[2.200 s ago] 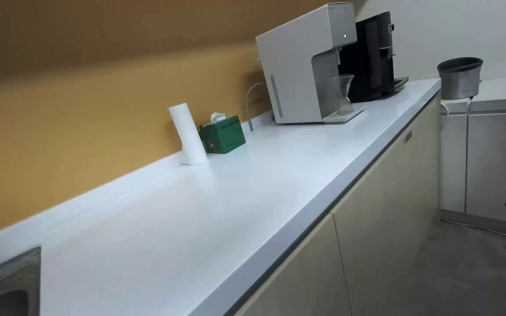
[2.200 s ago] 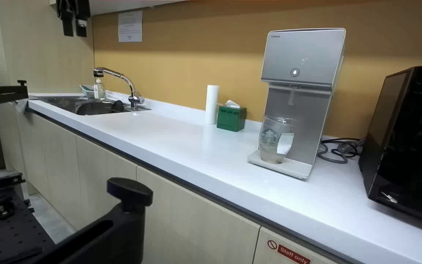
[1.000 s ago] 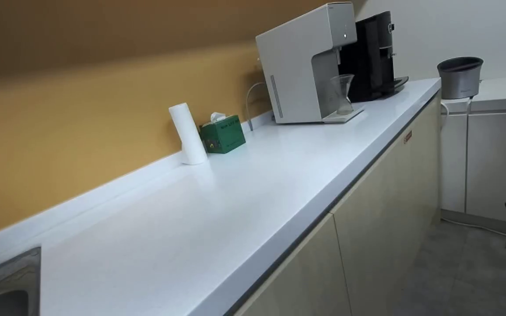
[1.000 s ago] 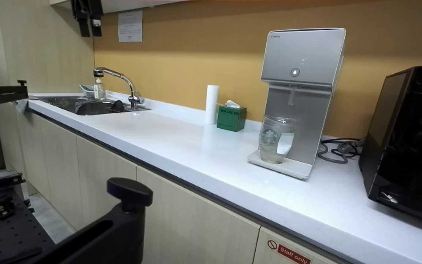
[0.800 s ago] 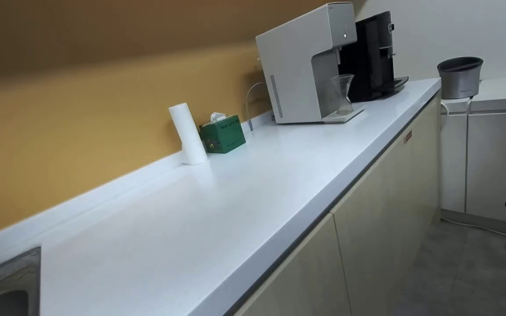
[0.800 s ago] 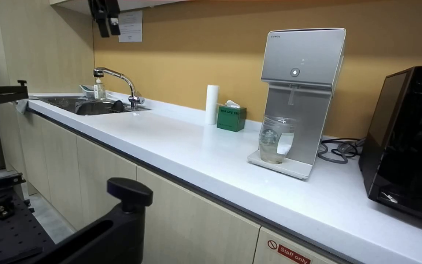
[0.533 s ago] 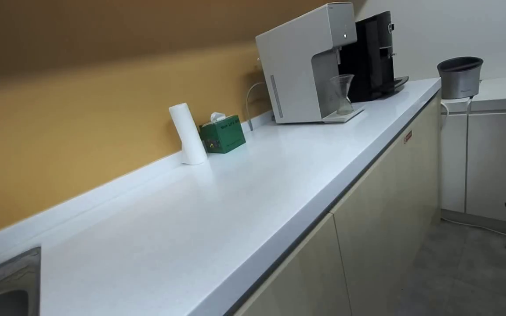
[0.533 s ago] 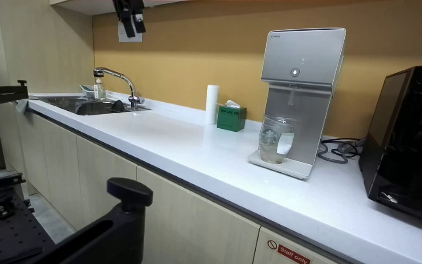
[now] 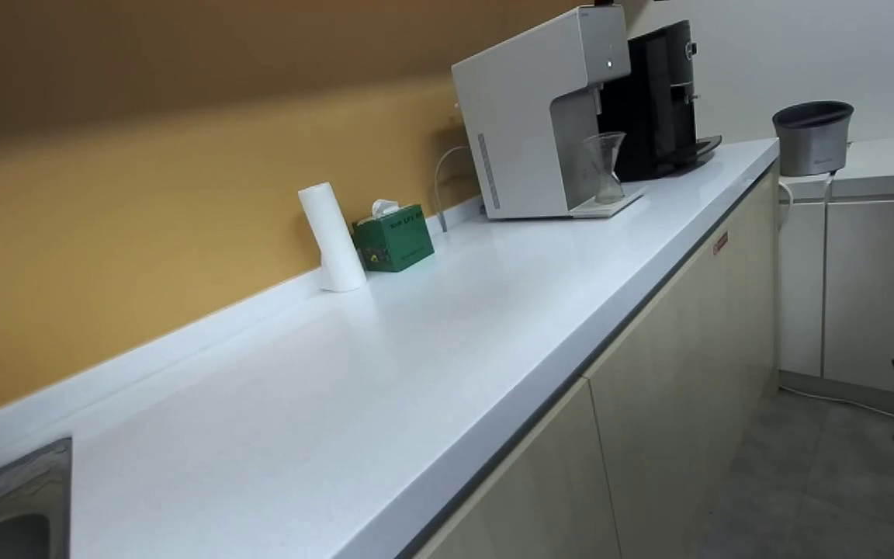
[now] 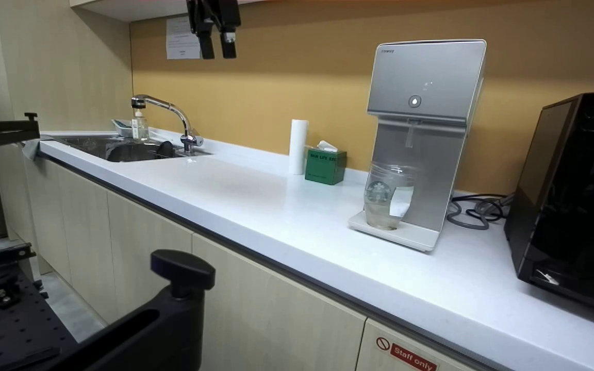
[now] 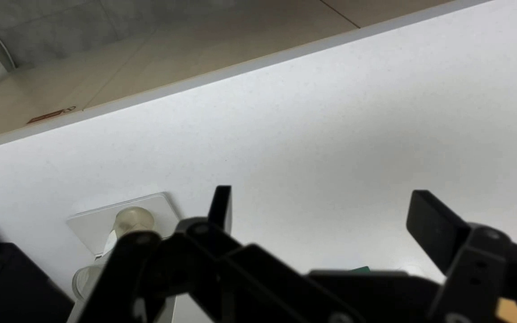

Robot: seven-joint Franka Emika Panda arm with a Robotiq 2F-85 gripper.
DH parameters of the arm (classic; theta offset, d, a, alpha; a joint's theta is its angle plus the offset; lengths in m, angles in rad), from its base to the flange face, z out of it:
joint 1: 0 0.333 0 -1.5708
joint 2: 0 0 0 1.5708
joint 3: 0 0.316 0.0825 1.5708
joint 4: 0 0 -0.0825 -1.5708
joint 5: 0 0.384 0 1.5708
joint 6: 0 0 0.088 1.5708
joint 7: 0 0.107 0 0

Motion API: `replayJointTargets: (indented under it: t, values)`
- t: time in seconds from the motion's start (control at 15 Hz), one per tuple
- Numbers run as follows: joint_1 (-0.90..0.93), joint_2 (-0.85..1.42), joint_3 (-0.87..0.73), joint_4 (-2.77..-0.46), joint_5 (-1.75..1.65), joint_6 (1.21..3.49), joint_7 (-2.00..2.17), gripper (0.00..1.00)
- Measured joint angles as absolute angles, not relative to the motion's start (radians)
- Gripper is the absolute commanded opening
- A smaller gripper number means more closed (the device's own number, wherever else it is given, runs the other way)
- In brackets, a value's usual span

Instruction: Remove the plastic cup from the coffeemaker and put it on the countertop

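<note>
The plastic cup (image 10: 379,198) is clear and greyish with a round logo. It stands upright on the base tray of the silver-grey coffeemaker (image 10: 426,77), under its spout; both also show in an exterior view (image 9: 608,175). In the wrist view the cup (image 11: 135,218) is at lower left, partly hidden by a gripper finger. The white countertop (image 10: 256,180) fills most of the wrist view (image 11: 294,148). My gripper (image 11: 323,206) is open and empty. In an exterior view it hangs high above the countertop (image 10: 218,51), pointing down, well left of the coffeemaker and apart from everything.
A white paper roll (image 10: 298,147) and green tissue box (image 10: 326,166) stand by the back wall. A black machine (image 10: 575,206) is right of the coffeemaker. A sink (image 10: 127,148) with a faucet (image 10: 178,116) is at left. A dark grey bin (image 9: 813,140) stands on a far counter.
My gripper has moved rightward along the top of an exterior view, toward the coffeemaker side, and its fingers now point slightly off straight down. The cup and machines have not moved.
</note>
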State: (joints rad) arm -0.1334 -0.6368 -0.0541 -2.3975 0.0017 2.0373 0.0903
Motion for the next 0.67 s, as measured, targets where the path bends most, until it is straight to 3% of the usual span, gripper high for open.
replayJointTargets:
  t: [0.33,0.67]
  values:
    - [-0.130,-0.633,-0.054,-2.405,-0.005,2.070,0.088,1.00]
    - [-0.188,-0.564,-0.071,-2.469,-0.040,2.347,0.092,1.00]
